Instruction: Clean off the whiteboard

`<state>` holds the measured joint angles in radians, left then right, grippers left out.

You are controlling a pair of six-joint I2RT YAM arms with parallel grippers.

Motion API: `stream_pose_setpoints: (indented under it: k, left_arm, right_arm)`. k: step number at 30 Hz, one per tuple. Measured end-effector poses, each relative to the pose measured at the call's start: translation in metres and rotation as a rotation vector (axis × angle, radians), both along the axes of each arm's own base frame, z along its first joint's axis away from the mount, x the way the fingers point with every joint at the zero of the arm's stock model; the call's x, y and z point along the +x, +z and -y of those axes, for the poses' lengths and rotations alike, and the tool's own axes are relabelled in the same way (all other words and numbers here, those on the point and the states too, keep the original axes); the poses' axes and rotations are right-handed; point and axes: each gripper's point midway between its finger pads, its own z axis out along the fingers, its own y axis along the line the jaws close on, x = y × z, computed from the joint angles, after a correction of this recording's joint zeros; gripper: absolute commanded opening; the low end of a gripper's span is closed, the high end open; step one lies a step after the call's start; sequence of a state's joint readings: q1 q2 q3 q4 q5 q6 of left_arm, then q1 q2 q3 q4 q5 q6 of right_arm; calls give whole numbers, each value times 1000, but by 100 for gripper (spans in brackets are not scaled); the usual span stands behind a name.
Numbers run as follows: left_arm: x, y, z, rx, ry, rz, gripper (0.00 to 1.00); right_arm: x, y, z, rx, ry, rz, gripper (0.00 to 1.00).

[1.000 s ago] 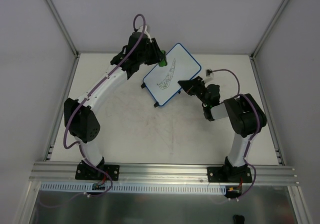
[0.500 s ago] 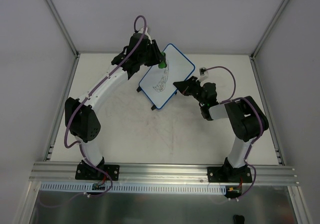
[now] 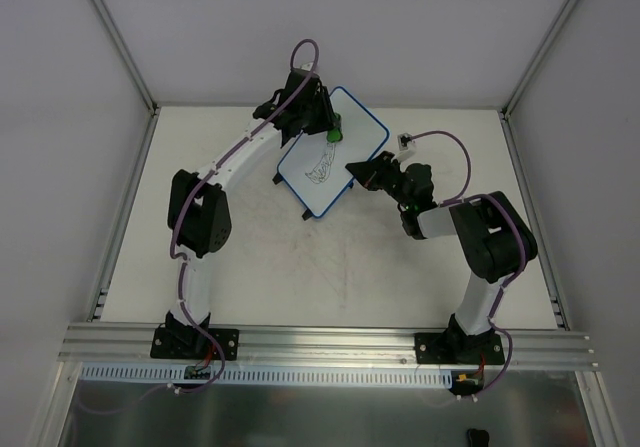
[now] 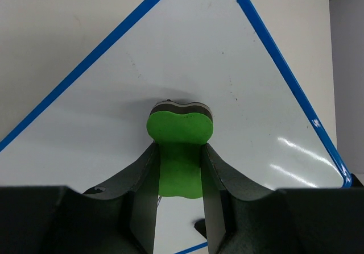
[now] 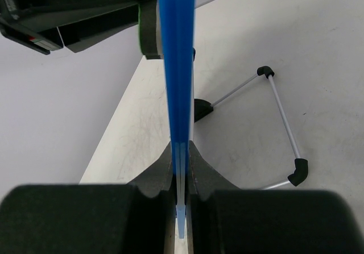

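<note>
The whiteboard, white with a blue frame, is held tilted above the far middle of the table. A dark scribble remains on its lower half. My left gripper is shut on a green eraser and presses it on the board's upper face. My right gripper is shut on the board's right edge; in the right wrist view the blue frame runs edge-on between the fingers. The eraser's edge shows there at the upper left.
The board's wire stand with black feet hangs behind it over the scuffed table. Grey walls and metal rails enclose the table on three sides.
The left arm has swung right and carried the eraser across the board's upper part. The scribble is smaller than a second ago. The board shifted left and has since stayed put.
</note>
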<state>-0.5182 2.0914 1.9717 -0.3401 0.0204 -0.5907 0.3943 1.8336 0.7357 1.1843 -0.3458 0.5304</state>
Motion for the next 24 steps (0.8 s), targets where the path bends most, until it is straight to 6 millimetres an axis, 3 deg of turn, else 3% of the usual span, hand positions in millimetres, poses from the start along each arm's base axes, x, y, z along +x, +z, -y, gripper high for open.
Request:
stream_pose_setpoints:
  k: [17, 20, 24]
  left_arm:
    - [17, -13, 9, 3, 13, 8, 0]
    - [20, -19, 3, -27, 19, -17, 0]
    - [28, -36, -19, -47, 61, -65, 0]
  right_arm:
    - [0, -2, -1, 2, 1, -22, 0]
    - [0, -3, -1, 6, -1, -32, 0]
    - [1, -4, 0, 15, -9, -46, 0]
